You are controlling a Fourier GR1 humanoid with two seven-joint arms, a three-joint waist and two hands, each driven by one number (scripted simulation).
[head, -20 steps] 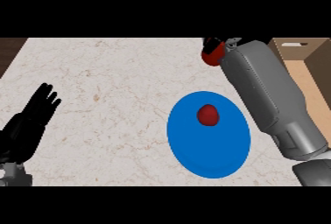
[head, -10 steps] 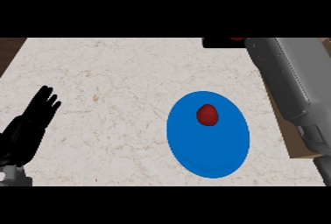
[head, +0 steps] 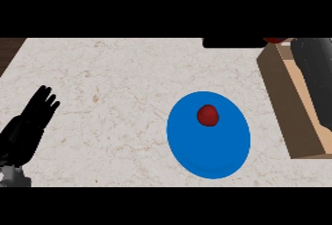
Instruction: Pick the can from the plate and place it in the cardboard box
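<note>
One robot hand shows over the pale marbled bench [head: 117, 74]. The left robot hand [head: 29, 127] rests by the bench's left edge, toward the near-left corner, with its fingers spread, straight and pointing to the far edge; it touches nothing. The right robot hand [head: 233, 42] is out of view past the picture's top edge, and I cannot tell whether it is spread or pinching anything.

Just beside a black shape, on its right, a small sliver of red shows: the can [head: 276, 40]. It is up at the far edge, above the far end of the box [head: 279, 101], and well apart from the plate [head: 209, 154]. Most of it is hidden, so I cannot tell whether it is upright or tilted, or whether it is held.

The box lies along the bench's right edge, open at the top, its long side running from far to near. The right forearm [head: 316, 74] stretches over its inside.

The blue plate lies right of the bench's middle, nearer the near edge, between the left robot hand and the box and touching neither. A dark red round thing [head: 207, 114] sits on the plate's far half.
</note>
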